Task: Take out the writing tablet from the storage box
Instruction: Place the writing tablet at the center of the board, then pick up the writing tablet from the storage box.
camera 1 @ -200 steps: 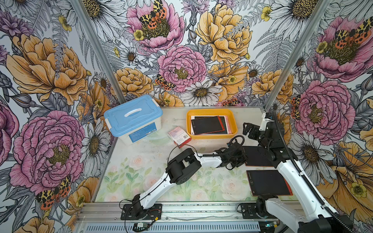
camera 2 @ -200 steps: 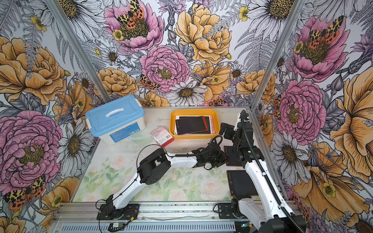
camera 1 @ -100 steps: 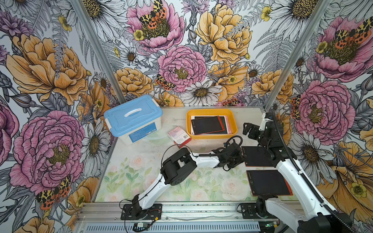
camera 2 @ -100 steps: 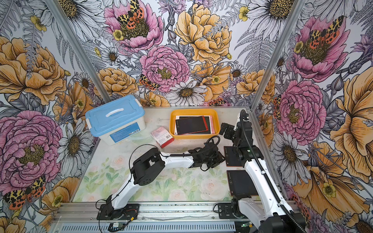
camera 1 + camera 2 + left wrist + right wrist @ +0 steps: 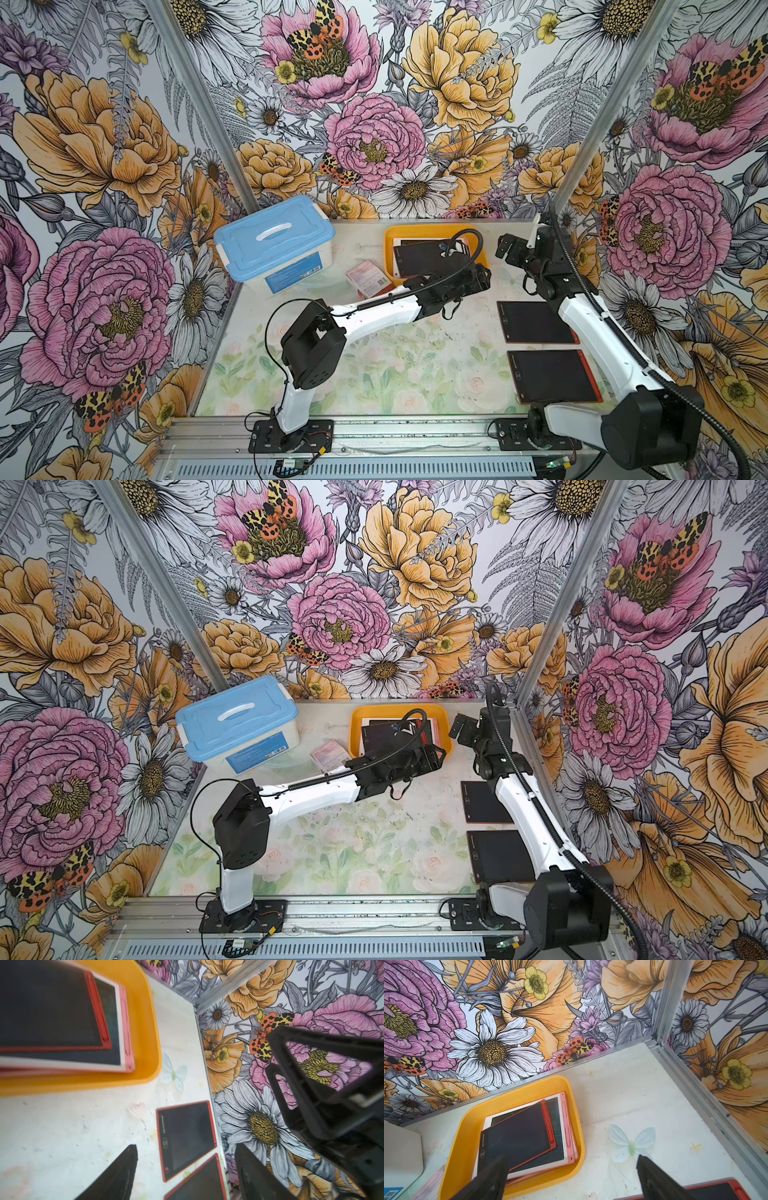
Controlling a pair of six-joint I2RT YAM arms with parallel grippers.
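Observation:
The yellow-orange storage box (image 5: 428, 229) stands at the back of the table. A stack of writing tablets lies in it. A red-framed one (image 5: 517, 1136) sits askew on top of a pink-and-white one (image 5: 564, 1126). My left gripper (image 5: 186, 1147) hovers open and empty over the box's front right corner (image 5: 478, 277). Two more red-framed tablets (image 5: 534, 322) (image 5: 555, 376) lie flat on the table at the right. My right gripper (image 5: 571, 1158) hangs open and empty just right of the box (image 5: 509, 249).
A translucent box with a blue lid (image 5: 274, 245) stands at the back left. A small red-and-white carton (image 5: 370, 278) lies between it and the yellow box. My right arm (image 5: 594, 328) crosses the right edges of the two table tablets. Flowered walls close in on three sides.
My left gripper has drawn back from the farther table tablet toward the yellow box, and its jaws have spread wider. The right arm has moved a little toward the back.

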